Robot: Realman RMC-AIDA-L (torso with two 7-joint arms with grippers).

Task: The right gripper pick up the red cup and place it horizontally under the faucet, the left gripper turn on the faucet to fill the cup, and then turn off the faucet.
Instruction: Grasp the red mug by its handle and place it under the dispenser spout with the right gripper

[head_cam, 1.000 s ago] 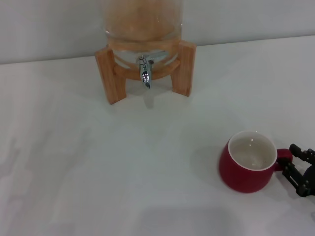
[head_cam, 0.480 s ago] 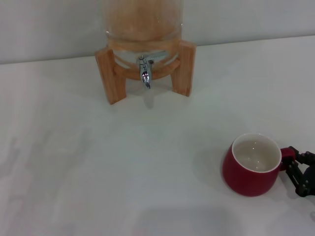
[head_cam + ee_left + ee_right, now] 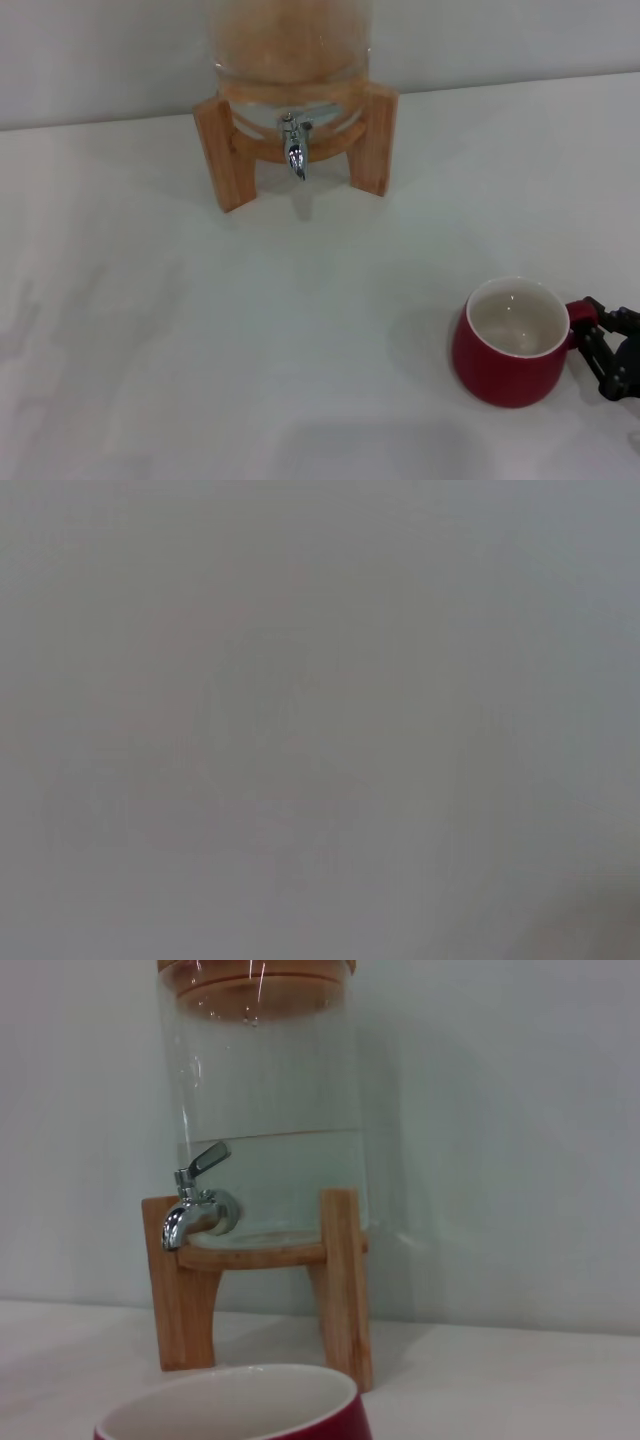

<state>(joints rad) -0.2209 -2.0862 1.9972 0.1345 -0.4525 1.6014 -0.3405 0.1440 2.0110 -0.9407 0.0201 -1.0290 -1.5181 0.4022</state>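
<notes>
At the head view's lower right, the right pincer (image 3: pixel 607 352) grips the cup (image 3: pixel 509 342) by its handle, with the faucet (image 3: pixel 294 148) far up-left across the tabletop (image 3: pixel 200 330); the left pincer is unseen.

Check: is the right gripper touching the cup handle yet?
Touching. In the head view the right gripper has its black fingers closed around the red handle of the cup, with no gap visible between them.
</notes>
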